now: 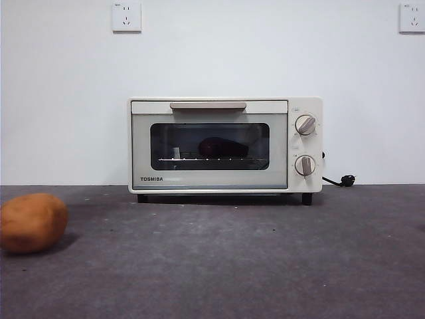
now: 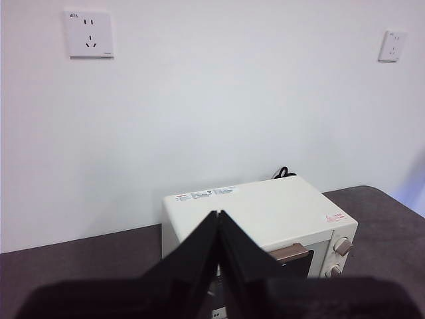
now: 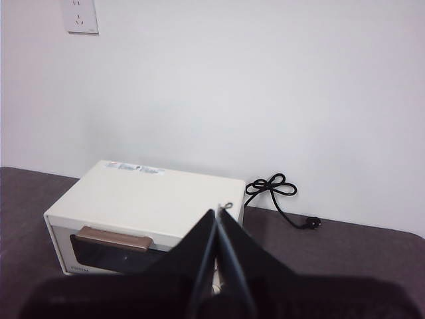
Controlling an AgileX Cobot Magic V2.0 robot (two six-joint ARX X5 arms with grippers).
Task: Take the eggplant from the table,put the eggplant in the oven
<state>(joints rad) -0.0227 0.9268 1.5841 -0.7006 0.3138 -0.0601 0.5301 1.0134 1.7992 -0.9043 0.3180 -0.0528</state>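
Left gripper (image 2: pixel 219 219) jaws pressed together, empty, raised above oven (image 1: pixel 224 145); right gripper (image 3: pixel 217 219) likewise. Oven door closed, eggplant (image 1: pixel 223 147) on rack inside. Potato (image 1: pixel 32 222) on table (image 1: pixel 252 259).

Even, bright indoor light, no hard glare on the plain white wall (image 1: pixel 212 60). Soft shadow under the cream-white toaster oven (image 1: pixel 224 145); its dark glass window reads dim w/ faint reflections. Front view sharp. Both wrist views softer, washed out, near black jaws blurred, out of focus.
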